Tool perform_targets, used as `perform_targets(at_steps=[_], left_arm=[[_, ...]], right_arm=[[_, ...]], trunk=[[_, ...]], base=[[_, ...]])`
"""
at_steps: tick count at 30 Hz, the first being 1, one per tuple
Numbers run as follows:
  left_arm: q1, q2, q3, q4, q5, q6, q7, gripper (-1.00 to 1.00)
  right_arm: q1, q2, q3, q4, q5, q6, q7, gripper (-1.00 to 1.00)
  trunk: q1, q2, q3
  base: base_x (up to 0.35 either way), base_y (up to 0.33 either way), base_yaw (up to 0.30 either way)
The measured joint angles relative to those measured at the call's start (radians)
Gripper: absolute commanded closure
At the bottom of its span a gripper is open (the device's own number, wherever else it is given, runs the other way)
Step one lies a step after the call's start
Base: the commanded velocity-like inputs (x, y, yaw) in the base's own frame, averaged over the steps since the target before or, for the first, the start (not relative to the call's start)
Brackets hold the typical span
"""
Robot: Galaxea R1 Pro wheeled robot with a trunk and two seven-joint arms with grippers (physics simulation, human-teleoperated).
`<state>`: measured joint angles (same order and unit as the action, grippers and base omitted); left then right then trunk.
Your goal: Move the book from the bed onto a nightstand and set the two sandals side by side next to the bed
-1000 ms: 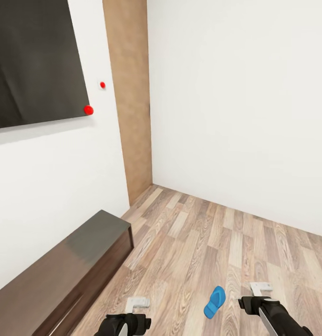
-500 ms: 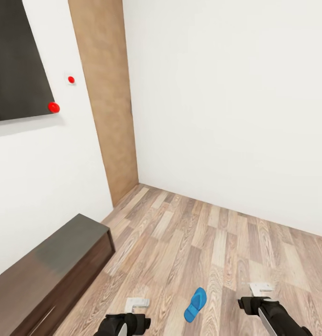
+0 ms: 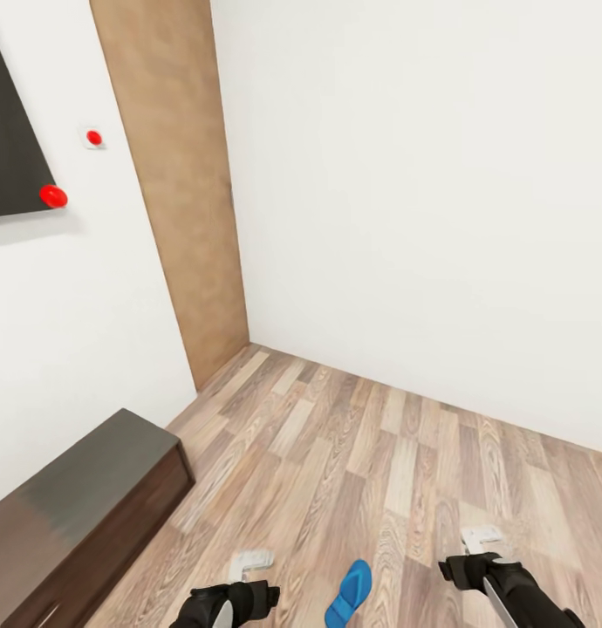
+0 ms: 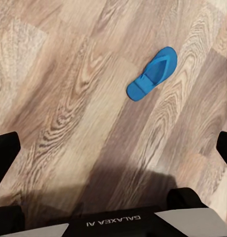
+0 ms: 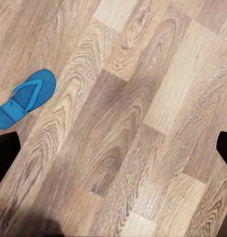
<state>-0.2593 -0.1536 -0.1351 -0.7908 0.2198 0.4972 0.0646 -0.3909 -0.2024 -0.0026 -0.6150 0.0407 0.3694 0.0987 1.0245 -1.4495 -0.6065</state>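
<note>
Head view: we saw one blue sandal point(image 3: 349, 594) flat on the plank floor point(image 3: 406, 471)
Handling: we judged it light, slippery; take its edge
Left claw point(image 4: 113, 148): apart
Right claw point(image 5: 113, 143): apart

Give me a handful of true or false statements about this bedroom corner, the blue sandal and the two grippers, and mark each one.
1. A bright blue plastic sandal lies on the brown wood-plank floor, between the two arms. True.
2. The left gripper is closed on the sandal. False: its fingers stand wide apart over bare floor, with the sandal lying apart from them.
3. A long low dark wooden cabinet stands against the white wall. True.
4. The sandal rests on top of the cabinet. False: it is on the floor, apart from it.
5. The right gripper is open and empty. True.
</note>
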Motion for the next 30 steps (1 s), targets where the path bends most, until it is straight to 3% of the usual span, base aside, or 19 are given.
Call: perform_targets(at_steps=[4, 7, 16, 25, 28, 30], left_arm=[[0.004, 0.003, 0.016, -0.004, 0.011, -0.003, 0.002, -1.0], [0.007, 0.004, 0.057, -0.007, 0.016, -0.011, 0.005, -1.0], [0.009, 0.004, 0.096, -0.009, 0.019, -0.03, 0.034, -1.0], [0.008, 0.004, 0.125, -0.014, 0.025, -0.022, 0.052, -1.0], [0.008, 0.004, 0.149, -0.025, 0.039, -0.007, 0.054, -1.0], [0.009, 0.005, 0.18, -0.04, 0.067, 0.02, 0.054, -1.0]], right_arm=[[0.0, 0.0, -0.001, 0.0, 0.063, -0.002, 0.029, -1.0], [0.0, 0.0, -0.002, 0.001, 0.106, -0.003, 0.045, -1.0], [0.0, 0.0, -0.002, 0.002, 0.125, -0.003, 0.051, -1.0], [0.0, -0.001, 0.0, 0.004, 0.134, -0.006, 0.069, -1.0], [0.0, -0.001, 0.001, 0.005, 0.15, -0.009, 0.096, -1.0], [-0.001, -0.001, 0.002, 0.004, 0.18, -0.019, 0.133, -1.0]], trunk=[[0.0, 0.0, -0.006], [0.0, 0.0, -0.01], [0.001, 0.0, -0.017], [0.001, 0.0, -0.028], [0.001, 0.0, -0.032], [0.004, -0.007, -0.037]], base=[[0.261, -0.225, 0.013], [0.141, -0.265, 0.127], [0.001, -0.251, 0.227], [-0.007, -0.058, 0.109], [-0.003, -0.022, 0.071], [-0.002, -0.013, 0.049]])
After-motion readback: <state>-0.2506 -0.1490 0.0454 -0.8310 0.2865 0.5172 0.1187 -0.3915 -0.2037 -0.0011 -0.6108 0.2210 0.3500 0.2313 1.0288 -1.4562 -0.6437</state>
